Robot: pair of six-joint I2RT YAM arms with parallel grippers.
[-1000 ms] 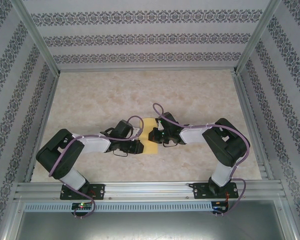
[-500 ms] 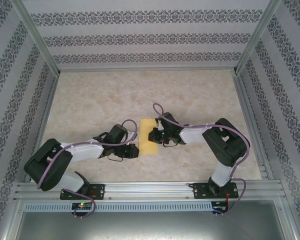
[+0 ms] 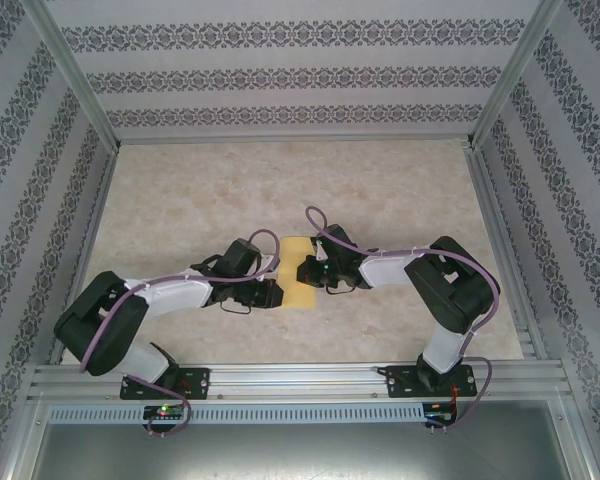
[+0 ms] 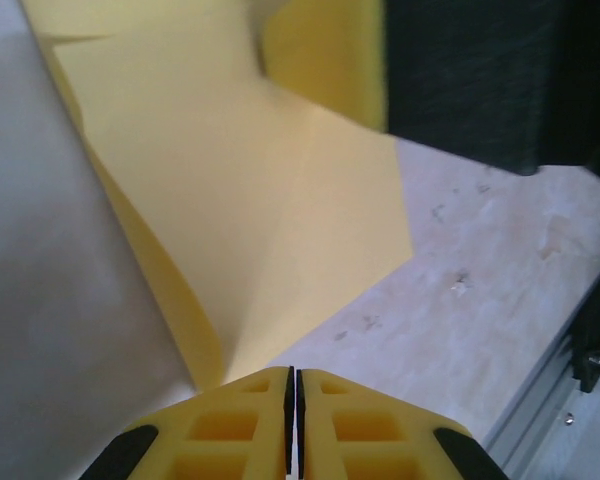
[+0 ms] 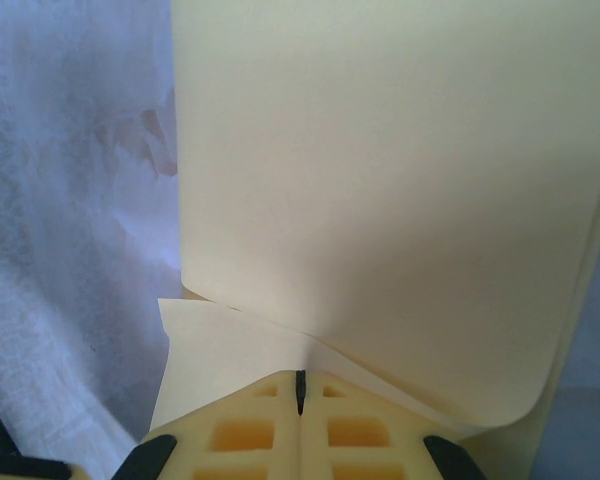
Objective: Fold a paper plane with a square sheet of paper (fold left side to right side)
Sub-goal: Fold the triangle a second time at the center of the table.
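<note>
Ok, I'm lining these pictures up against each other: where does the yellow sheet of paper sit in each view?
Top external: the yellow sheet of paper lies mid-table, between the left claw and the right claw.
Left wrist: upper left to centre, one raised flap meeting the left claw at the bottom edge.
Right wrist: centre and right, just above the right claw.
Shared landmark: the marbled tabletop.

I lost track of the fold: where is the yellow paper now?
Top view: the square sheet of paper lies mid-table, between the left gripper and right gripper.
</note>
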